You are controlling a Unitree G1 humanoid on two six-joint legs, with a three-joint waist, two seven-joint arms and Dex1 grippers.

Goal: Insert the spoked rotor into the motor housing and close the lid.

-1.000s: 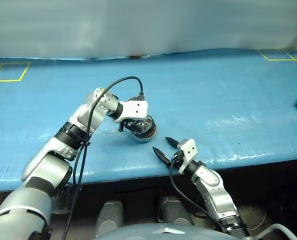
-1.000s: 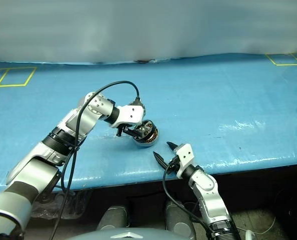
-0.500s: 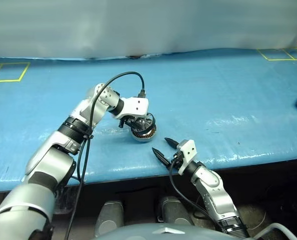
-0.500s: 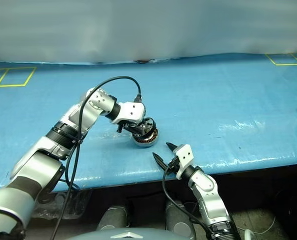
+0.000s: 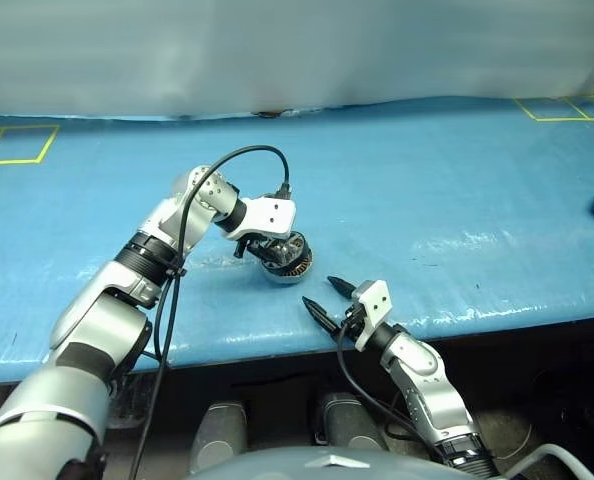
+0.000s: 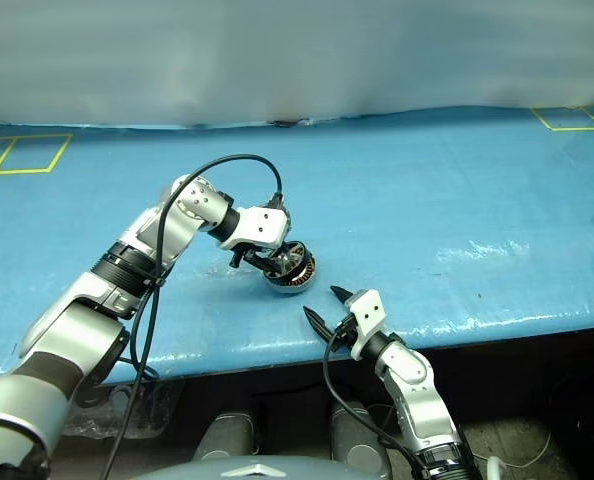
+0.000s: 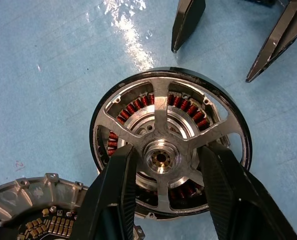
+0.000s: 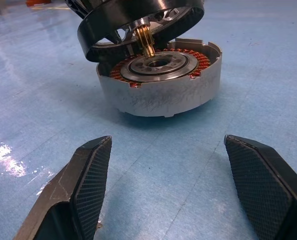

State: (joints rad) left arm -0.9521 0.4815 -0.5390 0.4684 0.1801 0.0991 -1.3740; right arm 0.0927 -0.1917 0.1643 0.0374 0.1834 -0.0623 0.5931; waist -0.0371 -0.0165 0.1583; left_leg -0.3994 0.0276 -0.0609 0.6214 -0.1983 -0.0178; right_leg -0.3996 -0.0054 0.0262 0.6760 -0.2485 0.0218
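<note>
Blue plastic sheeting covers the long table [image 5: 457, 180] on which the motor housing [image 8: 161, 87], a short round grey metal cup ringed inside with copper-brown windings around a silver centre, stands near the front edge. Just above it, tilted with one side higher than the other, hangs the spoked rotor [image 7: 168, 150], a silver wheel of radial spokes with a dark rim and a brass shaft [image 8: 147, 41] pointing down at the cup's central hole. The left gripper [image 7: 163, 175] holds the rotor, its two black fingers [image 7: 113, 195] set either side of the small hub and pressed between the spokes, the jaws part-way closed on it. At a corner of the left wrist view lies part of a round grey disc [image 7: 31, 200] with small brown components on its face, just beside the housing; whether it is joined to the cup cannot be told. The right gripper [image 5: 329, 297] waits near the table's front edge, well short of the housing, its black fingers spread wide and holding nothing. Yellow tape squares [image 5: 17, 145] mark the far corners.
</note>
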